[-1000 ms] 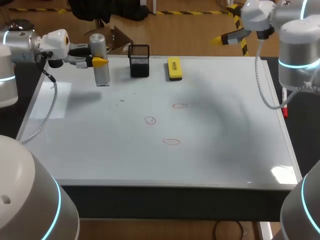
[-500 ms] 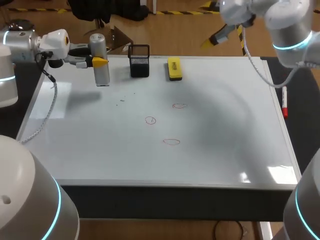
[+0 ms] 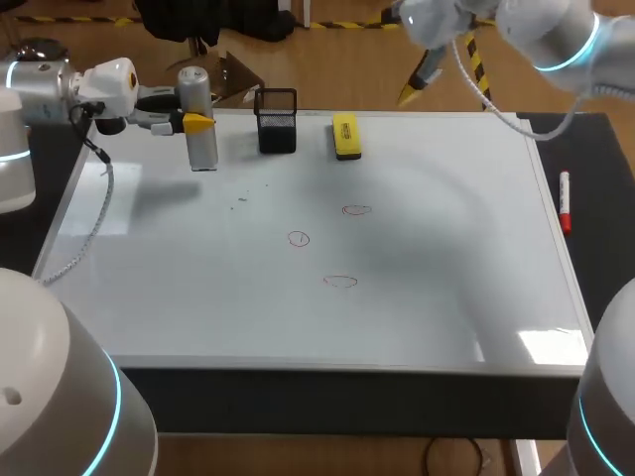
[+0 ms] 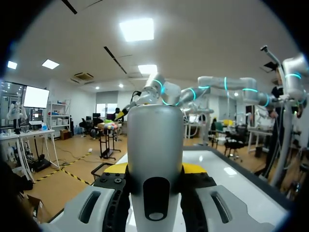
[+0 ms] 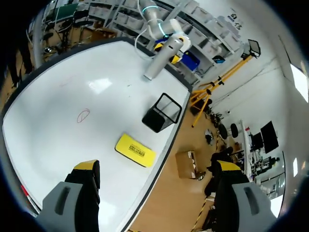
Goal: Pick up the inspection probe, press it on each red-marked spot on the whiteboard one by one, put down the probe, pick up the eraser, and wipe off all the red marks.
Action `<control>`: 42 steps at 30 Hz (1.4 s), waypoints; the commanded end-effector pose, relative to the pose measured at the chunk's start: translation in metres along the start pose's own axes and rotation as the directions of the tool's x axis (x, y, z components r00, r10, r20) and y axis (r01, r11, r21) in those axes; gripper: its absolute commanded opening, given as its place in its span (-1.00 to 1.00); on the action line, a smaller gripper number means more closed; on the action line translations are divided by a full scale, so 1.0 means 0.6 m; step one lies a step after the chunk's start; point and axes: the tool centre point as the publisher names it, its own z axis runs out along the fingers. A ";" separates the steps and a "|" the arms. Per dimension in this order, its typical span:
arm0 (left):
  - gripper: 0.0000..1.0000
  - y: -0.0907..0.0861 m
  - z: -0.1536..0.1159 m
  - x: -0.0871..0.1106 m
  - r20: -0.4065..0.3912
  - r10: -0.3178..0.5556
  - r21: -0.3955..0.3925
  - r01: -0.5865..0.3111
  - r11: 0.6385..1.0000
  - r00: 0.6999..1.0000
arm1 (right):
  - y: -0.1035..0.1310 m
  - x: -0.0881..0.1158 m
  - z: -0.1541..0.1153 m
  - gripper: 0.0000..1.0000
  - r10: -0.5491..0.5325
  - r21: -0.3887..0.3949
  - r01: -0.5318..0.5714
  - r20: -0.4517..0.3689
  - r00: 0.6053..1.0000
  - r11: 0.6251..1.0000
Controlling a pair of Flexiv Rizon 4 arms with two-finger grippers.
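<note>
Nearest on the whiteboard worktop (image 3: 446, 297) are three red marks: one (image 3: 340, 282) closest, one (image 3: 299, 239) just behind and to its left, one (image 3: 356, 210) farther back and to the right. All three are well apart from both my grippers. A red marker (image 3: 565, 201) lies off the board's right edge. Toward the far left corner, my left gripper (image 3: 198, 122) comes in sideways, its fingers clenched from both sides on the silver inspection probe (image 3: 203, 149), which stands upright. Its lower end hangs clear of the board. Beside it along the far edge stands a black mesh basket (image 3: 277, 121), then the yellow eraser (image 3: 345, 135) lies flat. My right gripper (image 3: 412, 89) hangs beyond the far edge, fingers spread wide and holding nothing, with the eraser ahead of them.
</note>
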 end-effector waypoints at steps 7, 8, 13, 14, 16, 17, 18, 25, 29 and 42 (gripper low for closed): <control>-1.00 -0.001 0.000 0.001 0.001 0.002 0.000 -0.002 1.000 1.000 | -0.010 0.009 0.024 1.00 -0.350 0.038 0.440 -0.546 0.761 0.897; -1.00 -0.001 0.000 0.001 0.001 0.002 0.000 -0.002 1.000 1.000 | -0.011 0.011 0.026 1.00 -0.364 0.036 0.461 -0.558 0.745 0.887; -1.00 -0.001 0.000 0.001 0.001 0.002 0.000 -0.002 1.000 1.000 | -0.014 0.024 0.037 1.00 -0.397 0.029 0.508 -0.586 0.707 0.861; -1.00 -0.001 0.000 0.001 0.001 0.002 0.000 -0.002 1.000 1.000 | -0.013 0.027 0.039 1.00 -0.404 0.030 0.521 -0.592 0.697 0.853; -1.00 -0.001 0.000 0.001 0.001 0.002 0.000 -0.002 1.000 1.000 | -0.014 0.033 0.044 1.00 -0.418 0.030 0.542 -0.602 0.680 0.840; -1.00 -0.001 0.000 0.001 0.001 0.002 0.000 -0.002 1.000 1.000 | -0.013 0.035 0.044 1.00 -0.425 0.032 0.557 -0.610 0.669 0.830; -1.00 -0.001 0.000 0.001 0.001 0.002 0.000 -0.002 1.000 1.000 | -0.013 0.037 0.046 1.00 -0.432 0.036 0.572 -0.617 0.658 0.819; -1.00 -0.001 0.000 0.001 0.001 0.002 0.000 -0.002 1.000 1.000 | -0.013 0.042 0.046 1.00 -0.399 0.047 0.523 -0.589 0.702 0.851; -1.00 -0.001 0.000 0.001 0.001 0.002 0.000 -0.002 1.000 1.000 | -0.013 0.042 0.046 1.00 -0.399 0.047 0.523 -0.589 0.702 0.851; -1.00 -0.001 0.000 0.001 0.001 0.002 0.000 -0.002 1.000 1.000 | -0.013 0.042 0.046 1.00 -0.399 0.047 0.523 -0.589 0.702 0.851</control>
